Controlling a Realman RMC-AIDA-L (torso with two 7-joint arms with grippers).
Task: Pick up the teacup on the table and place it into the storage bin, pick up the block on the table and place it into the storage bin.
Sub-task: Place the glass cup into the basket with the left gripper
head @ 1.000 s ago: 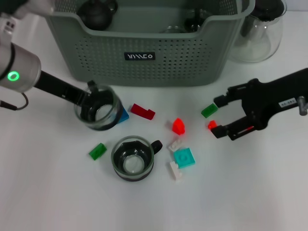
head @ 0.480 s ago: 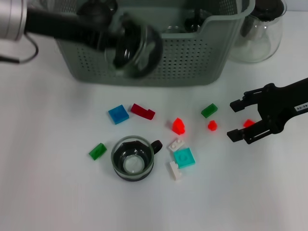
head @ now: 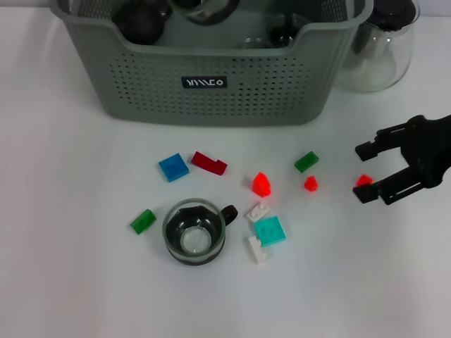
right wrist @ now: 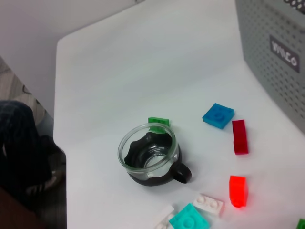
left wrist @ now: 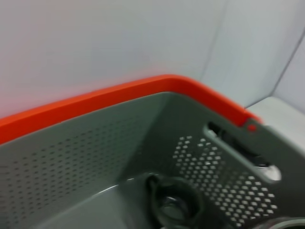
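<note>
- While the storage bin (head: 211, 70) fills the table's far edge, one glass teacup (head: 194, 232) sits on open tabletop well in front of it, blocks scattered around.
- Right gripper (head: 368, 172), right of the bin's front, gapes open over a small red block (head: 363, 180), holding nothing.
- Left gripper holds another glass teacup over the bin.

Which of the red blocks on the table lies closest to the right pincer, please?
The small red block right beside the right pincer, between its open fingers; the other red blocks lie farther left.
</note>
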